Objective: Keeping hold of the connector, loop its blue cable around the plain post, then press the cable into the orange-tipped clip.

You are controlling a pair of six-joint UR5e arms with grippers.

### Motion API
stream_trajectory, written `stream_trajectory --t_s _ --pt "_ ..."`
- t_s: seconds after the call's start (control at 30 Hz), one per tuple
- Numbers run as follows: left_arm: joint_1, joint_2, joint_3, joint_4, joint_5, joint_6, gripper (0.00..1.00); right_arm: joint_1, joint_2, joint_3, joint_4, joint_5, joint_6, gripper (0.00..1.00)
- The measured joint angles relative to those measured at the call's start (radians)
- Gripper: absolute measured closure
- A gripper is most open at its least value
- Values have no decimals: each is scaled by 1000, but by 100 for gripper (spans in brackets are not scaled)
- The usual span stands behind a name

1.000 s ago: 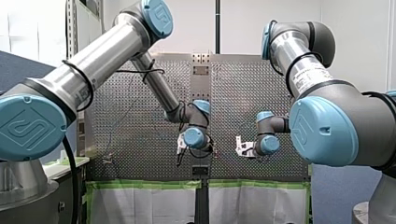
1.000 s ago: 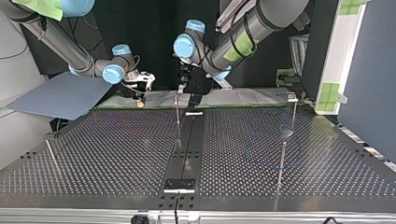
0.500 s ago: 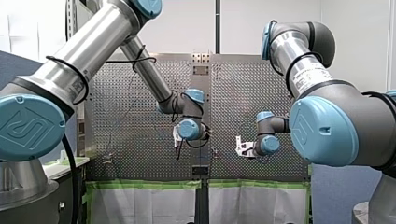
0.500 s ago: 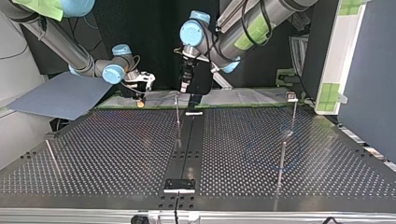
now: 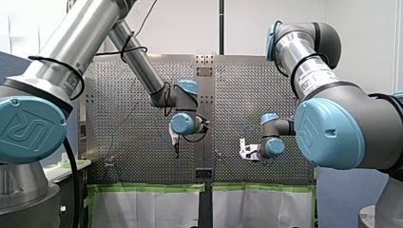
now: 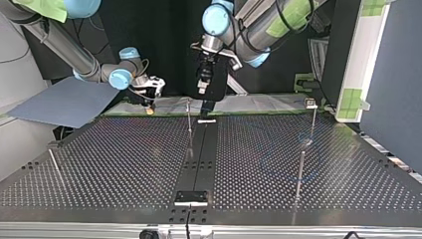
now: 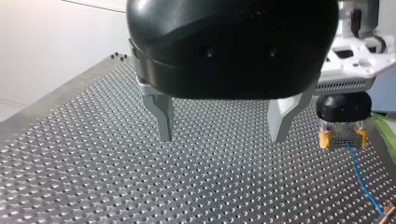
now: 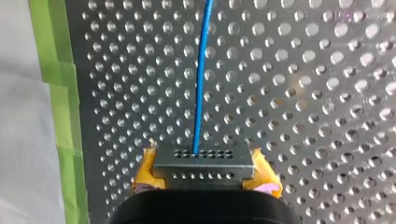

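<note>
Connector (image 8: 204, 161) sits clamped in my right pincer (image 8: 204, 171), blue cable (image 8: 200, 74) attached.

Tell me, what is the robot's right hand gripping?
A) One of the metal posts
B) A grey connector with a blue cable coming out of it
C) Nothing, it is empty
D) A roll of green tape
B: in the right wrist view the right hand has its yellow pads closed on the grey connector, and the blue cable runs out of it.
</note>
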Motion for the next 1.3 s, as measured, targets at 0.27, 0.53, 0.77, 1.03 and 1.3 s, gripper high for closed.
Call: stream_trajectory --t_s 0.27,0.53,0.77,1.03,1.3 --pt "-6 88 -88 -7 -34 12 0 -12 -48 0 25 19 -12 100" --pt "-7 160 -160 -13 -44 9 0 -9 -122 1 59 23 -26 100" --pt "-1 234 -234 -9 -69 10 0 -9 -165 20 64 22 -32 100" --pt "2 290 -290 5 -70 10 0 0 -168 37 44 -2 -15 100" --pt "3 293 -293 6 -70 10 0 1 -168 37 43 -4 -14 100"
